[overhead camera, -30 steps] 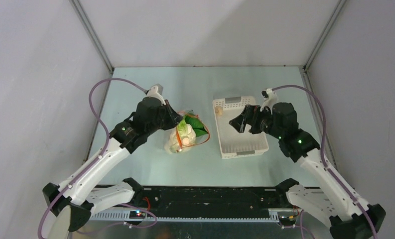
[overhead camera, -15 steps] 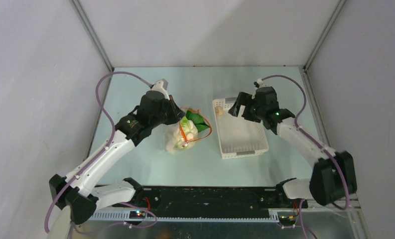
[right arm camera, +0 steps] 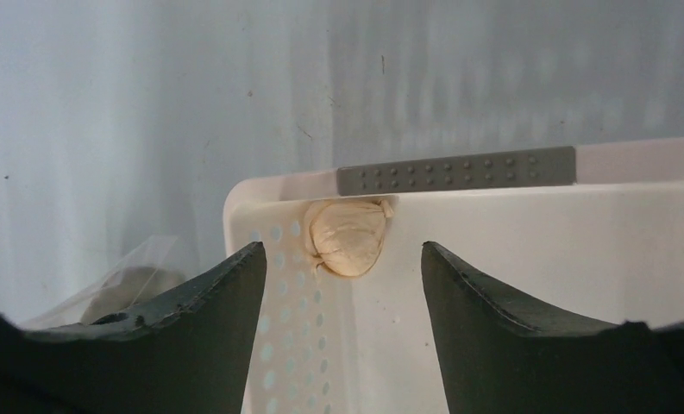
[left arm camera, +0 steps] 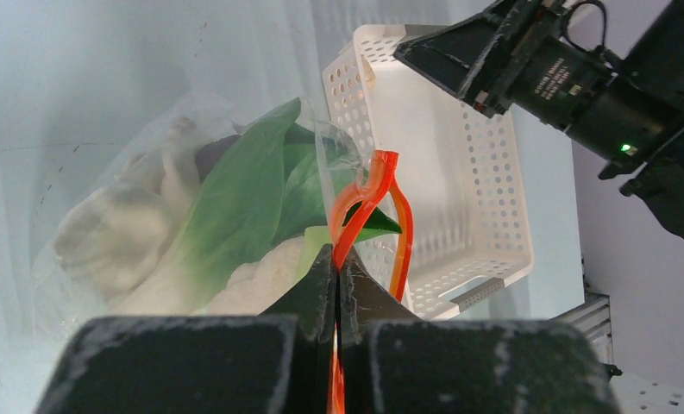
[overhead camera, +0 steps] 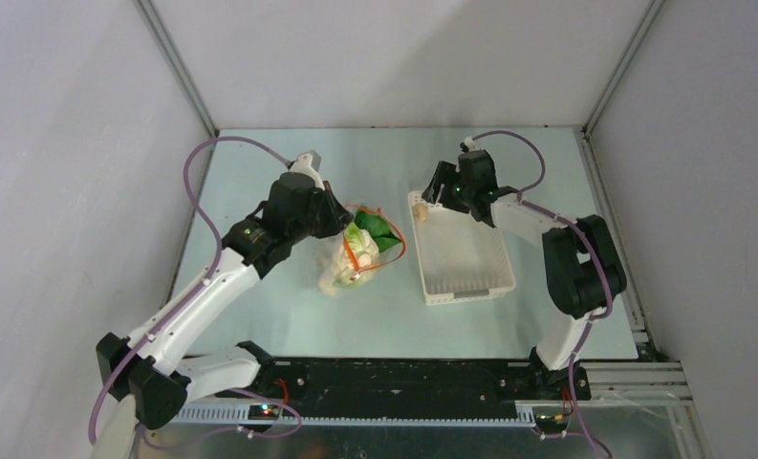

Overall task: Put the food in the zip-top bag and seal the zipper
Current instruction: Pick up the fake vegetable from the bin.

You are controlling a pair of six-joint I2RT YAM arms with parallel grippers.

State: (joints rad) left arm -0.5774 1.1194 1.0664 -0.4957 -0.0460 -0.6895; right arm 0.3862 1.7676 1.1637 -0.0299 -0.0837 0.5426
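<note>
- The clear, crinkly plastic zip-top bag (overhead camera: 336,277) lies on the pale green bench (overhead camera: 260,172), left of centre, with its mouth turned to the right.
- Inside it are the green-leaved bok choy (left arm camera: 243,198) and several pale lumps (left arm camera: 114,233) packed toward the closed end. A dark brown ball (left arm camera: 217,155) sits partly behind a leaf, and the leaf tips reach the mouth.
- The thin red-orange zipper strip (left arm camera: 368,194) stands up from the mouth in a narrow loop. Its two sides are apart, so the mouth is unsealed there.
- The left tool (left arm camera: 336,259) is pinched tight on the zipper strip, fingers pressed together with the orange edge between them.
- The white perforated plastic basket (overhead camera: 465,258) lies just right of the bag, with a thin band of bare bench between them. The raised loop leans toward the basket's left wall.
- One pale garlic-like lump (right arm camera: 348,237) sits in the basket's far-left corner, against the walls under the grey handle strip (right arm camera: 454,170).
- The right tool (right arm camera: 342,254) hovers at that corner with its fingers spread wide, holding nothing. In its wrist view one finger stands to each side of the garlic-like lump.
- Bare bench runs from the bag and basket to the grey far wall (overhead camera: 394,67), and also lies nearer the arm bases. A wider bare band lies to the right of the basket.
</note>
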